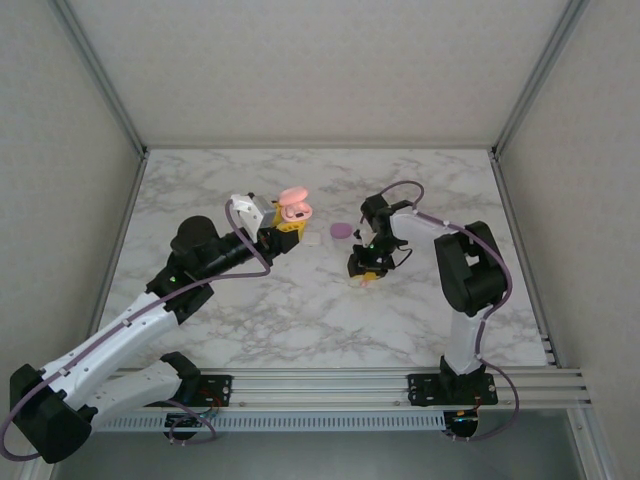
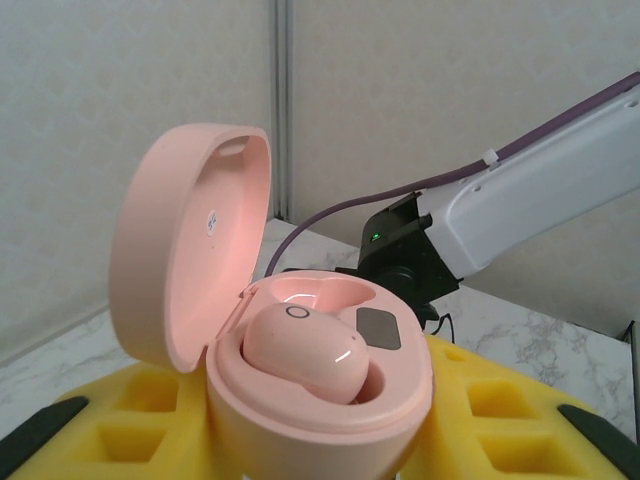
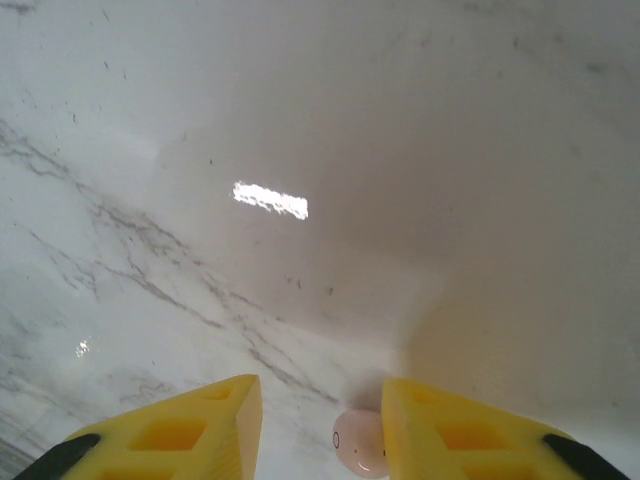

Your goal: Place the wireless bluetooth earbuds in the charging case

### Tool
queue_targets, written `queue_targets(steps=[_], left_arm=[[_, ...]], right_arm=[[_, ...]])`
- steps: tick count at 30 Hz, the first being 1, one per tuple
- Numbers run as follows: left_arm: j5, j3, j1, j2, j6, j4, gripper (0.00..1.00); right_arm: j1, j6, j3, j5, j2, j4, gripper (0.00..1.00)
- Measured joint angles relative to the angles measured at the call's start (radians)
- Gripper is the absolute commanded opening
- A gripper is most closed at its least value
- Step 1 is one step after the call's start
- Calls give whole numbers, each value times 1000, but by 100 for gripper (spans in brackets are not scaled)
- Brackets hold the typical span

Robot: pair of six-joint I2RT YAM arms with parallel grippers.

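Marbled white table (image 1: pixel 300 310), boxed in by pale wall panels (image 1: pixel 320 60) on an aluminium frame.

- Left arm (image 1: pixel 130 320) reaches in from the near left corner and lifts its load clear of the table, turned toward the right arm. My guess: it serves as a steady stand, so the other arm can load from the side.
- Right arm (image 1: pixel 465 270) folds down over the table's middle, wrist pointed at the surface. That looks like a pick from above.
- Left gripper (image 1: pixel 288 225): yellow fingers clamped on the base of the pink charging case (image 2: pixel 320 400). Gripping low leaves the top free.
- Case lid (image 2: pixel 180 250) stands swung back and open, so the wells are reachable.
- Purple rounded item (image 1: pixel 341 231) lies on the table between the two grippers, touched by neither. Case or lid, I cannot tell.
- Right gripper (image 3: pixel 322 400): fingers set wider than the bud between them and low to the marble, nothing pinched yet.
- One pink earbud (image 2: pixel 305 350) sits seated in the near well of the case.
- The neighbouring well (image 2: pixel 378 328) shows pink and empty.
- Loose pink earbud (image 3: pixel 358 442) lies on the marble inside the right gripper's gap, against one finger and apart from the other.

Judgement: half done. Next is closing on the loose bud without flicking it away.
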Motion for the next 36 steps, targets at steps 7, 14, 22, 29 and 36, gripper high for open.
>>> queue_targets(steps=[7,14,22,29,36], left_arm=[[0,0,0,0,0,0,25],[0,0,0,2,0,0,25],[0,0,0,7,0,0,25],[0,0,0,7,0,-3,25],[0,0,0,6,0,-15,25]], right_arm=[[2,-11,-23,0,-34,-26,37],[7,-11,-50,0,-63,-48,37],[10,-14,-33,59,-101,-54,39],[10,-14,-2,80,-45,-39,43],[10,-25,-9,79,-13,-24,43]])
